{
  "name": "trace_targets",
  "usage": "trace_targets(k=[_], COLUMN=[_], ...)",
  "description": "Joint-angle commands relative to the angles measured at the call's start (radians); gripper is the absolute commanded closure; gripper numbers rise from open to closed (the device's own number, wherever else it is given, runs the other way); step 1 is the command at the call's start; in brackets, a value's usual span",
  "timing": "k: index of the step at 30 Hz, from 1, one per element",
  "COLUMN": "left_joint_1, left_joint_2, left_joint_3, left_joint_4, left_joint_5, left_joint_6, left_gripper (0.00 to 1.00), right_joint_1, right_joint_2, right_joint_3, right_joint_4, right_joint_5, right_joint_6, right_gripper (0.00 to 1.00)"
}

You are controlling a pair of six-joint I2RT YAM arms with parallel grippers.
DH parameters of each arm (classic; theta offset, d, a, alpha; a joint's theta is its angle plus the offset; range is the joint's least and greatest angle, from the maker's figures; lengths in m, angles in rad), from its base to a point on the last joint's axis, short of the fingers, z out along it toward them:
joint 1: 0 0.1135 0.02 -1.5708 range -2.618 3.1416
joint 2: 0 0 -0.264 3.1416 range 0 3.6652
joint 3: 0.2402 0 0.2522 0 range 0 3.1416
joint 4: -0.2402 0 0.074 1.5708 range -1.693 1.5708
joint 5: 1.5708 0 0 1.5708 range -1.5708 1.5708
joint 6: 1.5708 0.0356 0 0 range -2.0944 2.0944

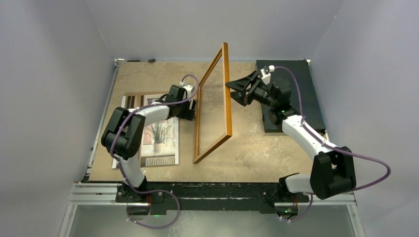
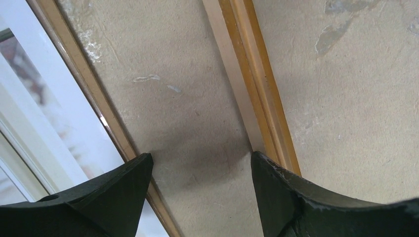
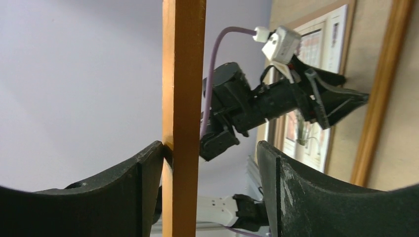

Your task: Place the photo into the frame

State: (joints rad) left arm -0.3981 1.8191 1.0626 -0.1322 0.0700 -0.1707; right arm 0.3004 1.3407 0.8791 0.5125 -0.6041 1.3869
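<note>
The frame, thin orange-brown wood, stands tilted on one long edge in the middle of the table. My right gripper is open around its raised right edge. One finger touches the wood and the other stands apart. My left gripper is open and empty just above the table, with the frame's lower edge beside its right finger. The photo, a potted plant by a window, lies flat at the left on a brown backing board. It also shows in the left wrist view.
A black slab lies at the back right under the right arm. Grey walls close in the table on three sides. The left arm shows through the frame in the right wrist view.
</note>
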Motion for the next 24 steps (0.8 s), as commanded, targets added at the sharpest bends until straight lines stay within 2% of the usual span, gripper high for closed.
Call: trace_targets(k=[1,6,10,24], left_joint_1=[0.001,0.002,0.012,0.018], left_joint_2=[-0.028,-0.05,-0.049,-0.072], left_joint_3=[0.013,0.004,0.014,0.007], left_joint_4=[-0.029,-0.038,-0.055,-0.07], left_joint_5=[-0.009,-0.008,-0.018,-0.014], left_joint_6=[0.011,0.01,0.016,0.036], left_gripper=[0.28,0.28,0.29,0.32], right_joint_1=[-0.037,-0.084,-0.1,-0.135], right_joint_2=[-0.007,-0.028,-0.038,-0.107], right_joint_3=[0.025,0.038,0.026,-0.11], right_joint_4=[-0.273,-0.355,-0.349,-0.225], right_joint_5=[-0.02,-0.029,-0.048,-0.065], right_joint_6=[-0.176,-0.233,-0.234,-0.072], right_gripper=[0.29,0.29,0.28,0.28])
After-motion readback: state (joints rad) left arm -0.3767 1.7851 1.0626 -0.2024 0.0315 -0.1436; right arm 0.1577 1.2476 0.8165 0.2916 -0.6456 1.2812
